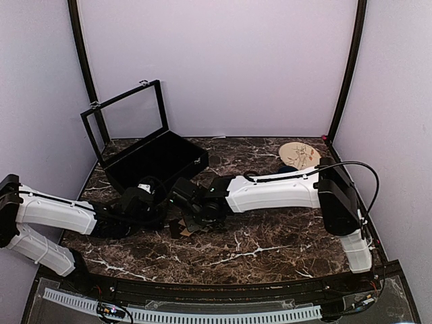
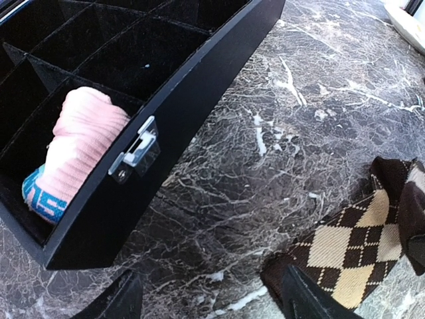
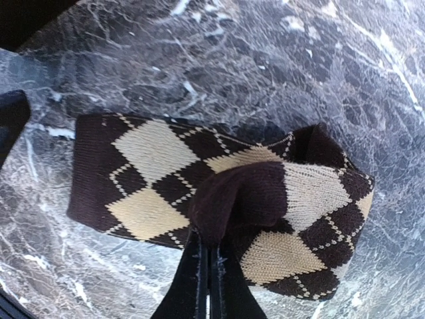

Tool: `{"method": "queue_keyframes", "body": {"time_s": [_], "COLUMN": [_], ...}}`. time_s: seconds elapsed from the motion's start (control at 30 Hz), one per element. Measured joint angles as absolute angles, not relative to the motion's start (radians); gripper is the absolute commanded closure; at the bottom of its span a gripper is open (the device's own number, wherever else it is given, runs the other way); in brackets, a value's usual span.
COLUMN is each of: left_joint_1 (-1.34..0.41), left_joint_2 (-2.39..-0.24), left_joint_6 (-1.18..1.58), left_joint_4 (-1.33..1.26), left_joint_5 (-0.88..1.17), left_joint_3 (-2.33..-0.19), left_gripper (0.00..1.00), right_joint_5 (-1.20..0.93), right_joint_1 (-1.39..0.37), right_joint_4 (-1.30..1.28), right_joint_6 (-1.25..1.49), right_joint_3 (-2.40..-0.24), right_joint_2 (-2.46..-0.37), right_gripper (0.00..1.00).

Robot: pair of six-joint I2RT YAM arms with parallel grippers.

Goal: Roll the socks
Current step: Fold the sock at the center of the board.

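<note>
The black sock (image 3: 219, 199) with tan argyle diamonds lies folded over on the marble table (image 1: 270, 250). My right gripper (image 3: 210, 234) is shut on its dark toe end, and the fold bulges up at the fingertips. In the top view the sock (image 1: 186, 227) lies under the right gripper (image 1: 185, 220). The pink sock (image 2: 83, 146) sits rolled up in a near compartment of the black box (image 2: 199, 86). My left gripper (image 2: 209, 302) hangs open above bare marble, between the box and the argyle sock (image 2: 358, 246); its right finger (image 2: 305, 299) is at the sock's edge.
The black divided box (image 1: 155, 160) stands at the back left with its glass lid (image 1: 125, 118) raised. A round tan plate (image 1: 299, 155) lies at the back right. Both arms meet just in front of the box.
</note>
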State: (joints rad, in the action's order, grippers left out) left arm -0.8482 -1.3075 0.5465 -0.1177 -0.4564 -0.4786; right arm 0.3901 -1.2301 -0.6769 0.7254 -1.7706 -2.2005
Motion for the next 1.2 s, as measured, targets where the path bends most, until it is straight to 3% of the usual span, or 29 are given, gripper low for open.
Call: {"method": "queue_keyframes", "body": {"time_s": [1.2], "left_joint_1": [-0.839], "left_joint_2": [-1.229], "left_joint_6": [0.562], "left_joint_4": [-0.112], "left_joint_5": [-0.465], "left_joint_3": [-0.422], "left_gripper": [0.26], "right_joint_5": [0.26], "right_joint_1": [-1.237], "right_joint_4": [-0.674], "right_joint_6": [0.691], "right_joint_3": [-1.97], "right_joint_2": [-2.309], "right_gripper": [1.0]}}
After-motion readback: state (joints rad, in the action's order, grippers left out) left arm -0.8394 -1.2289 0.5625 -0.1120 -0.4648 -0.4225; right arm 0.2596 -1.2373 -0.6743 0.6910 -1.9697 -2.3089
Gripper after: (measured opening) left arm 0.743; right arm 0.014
